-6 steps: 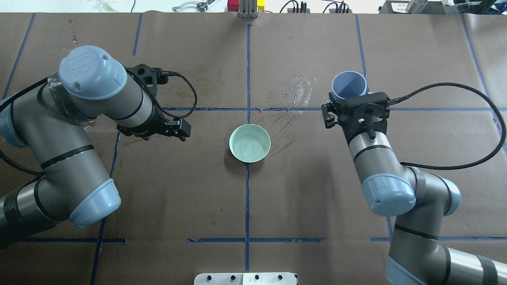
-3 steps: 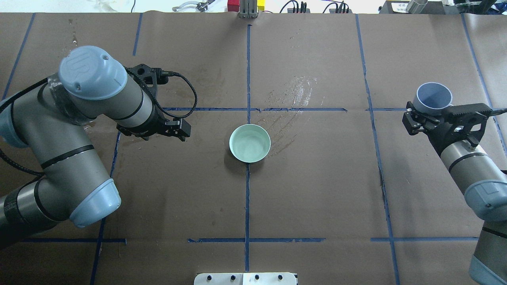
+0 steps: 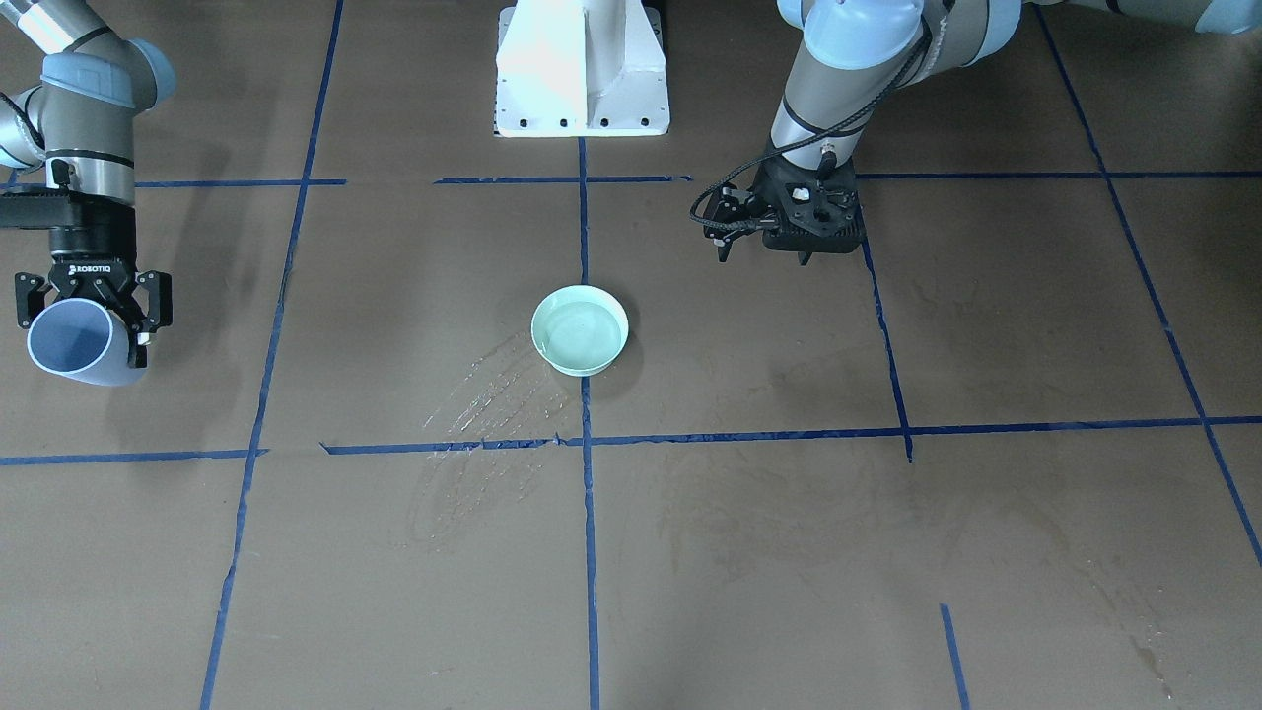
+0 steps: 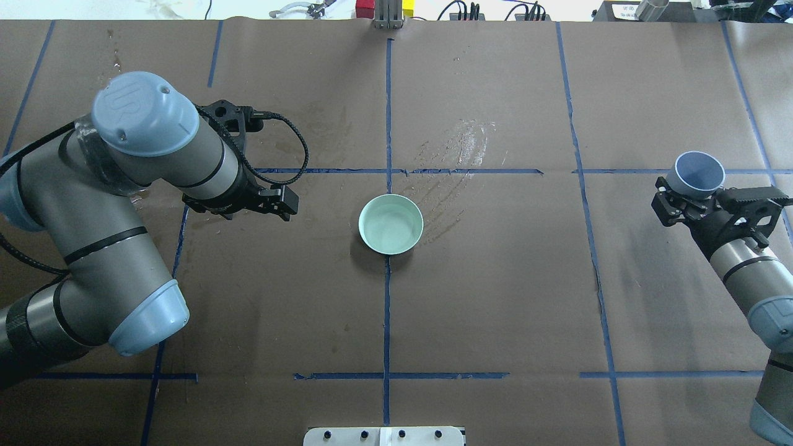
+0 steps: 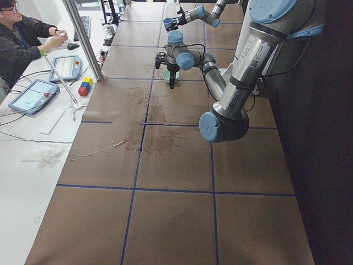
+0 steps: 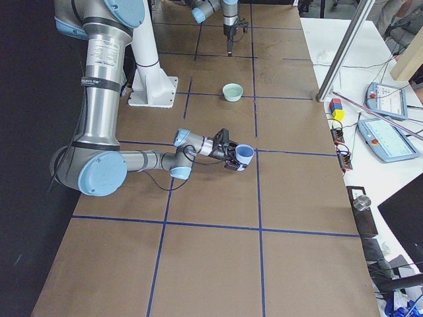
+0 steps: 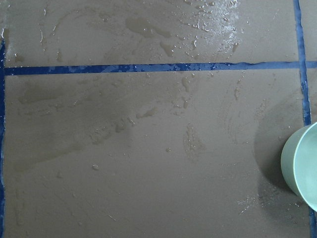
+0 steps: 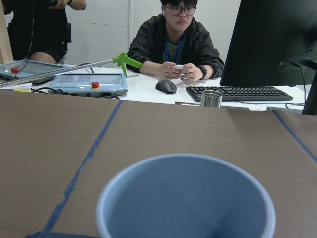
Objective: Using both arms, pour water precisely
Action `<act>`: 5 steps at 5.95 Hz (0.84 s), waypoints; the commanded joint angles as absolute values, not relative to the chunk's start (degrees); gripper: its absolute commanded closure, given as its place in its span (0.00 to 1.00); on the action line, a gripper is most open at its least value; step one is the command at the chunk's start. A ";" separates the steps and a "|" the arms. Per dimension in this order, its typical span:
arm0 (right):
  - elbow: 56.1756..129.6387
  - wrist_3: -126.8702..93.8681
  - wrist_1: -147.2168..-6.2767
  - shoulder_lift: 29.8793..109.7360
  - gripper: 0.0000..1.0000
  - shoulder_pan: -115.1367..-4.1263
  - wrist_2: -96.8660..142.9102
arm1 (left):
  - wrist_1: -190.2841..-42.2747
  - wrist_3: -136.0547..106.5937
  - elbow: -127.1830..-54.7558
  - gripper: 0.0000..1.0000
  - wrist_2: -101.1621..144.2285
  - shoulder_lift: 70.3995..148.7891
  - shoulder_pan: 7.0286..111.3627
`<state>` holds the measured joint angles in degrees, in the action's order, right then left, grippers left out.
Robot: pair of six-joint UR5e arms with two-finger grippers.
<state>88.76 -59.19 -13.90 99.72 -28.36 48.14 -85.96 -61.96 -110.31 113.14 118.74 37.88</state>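
The water [image 4: 390, 224] lies in the mint bowl [image 4: 362, 230] at centre frame, apt to slosh in my judgement; the blue cup [image 4: 699, 172], seemingly light, stiff and slick, is gripped by its wall in the right arm's [image 4: 737, 260] jaws at right edge; the left arm's [image 4: 99, 204] jaws: open and empty.

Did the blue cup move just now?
Yes. In the overhead view the blue cup, held by the right hand, went right, away from the green bowl, crossing the long blue tape line.
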 commanded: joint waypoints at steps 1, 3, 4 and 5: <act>80.29 -59.24 -6.10 99.67 0.98 -28.30 48.08 | -85.96 -61.96 -110.30 0.00 113.12 118.83 37.88; 79.98 -59.33 -6.06 98.88 0.94 -28.30 47.64 | -85.96 -62.05 -110.39 0.00 113.12 118.83 37.88; 79.81 -59.33 -6.06 98.88 0.87 -28.30 47.38 | -85.96 -62.05 -110.39 0.00 113.12 118.83 37.88; 79.80 -59.33 -5.98 98.79 0.77 -28.39 47.37 | -85.96 -62.05 -110.39 0.00 113.20 118.83 37.88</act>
